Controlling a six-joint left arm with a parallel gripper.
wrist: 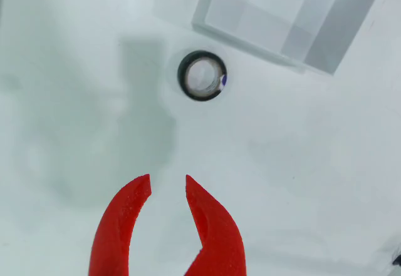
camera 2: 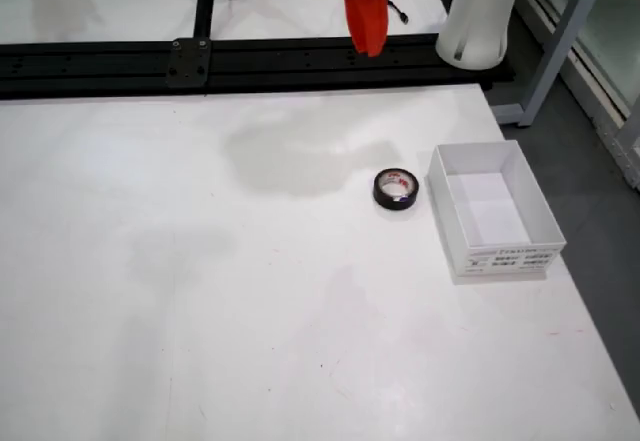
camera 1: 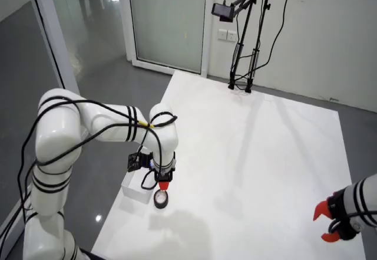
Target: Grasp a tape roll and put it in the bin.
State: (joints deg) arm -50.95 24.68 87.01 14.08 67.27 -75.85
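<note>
- Nearest in the wrist view, our hand (wrist: pixel 168 188) hangs above the desk (camera 2: pixel 200 291), red fingers parted a little, gripping nothing.
- Beyond lies the tape roll (wrist: pixel 202 76), flat, just beside the bin (camera 2: pixel 490 211).
- We judge the approach underway; next we descend and straddle the roll.
</note>
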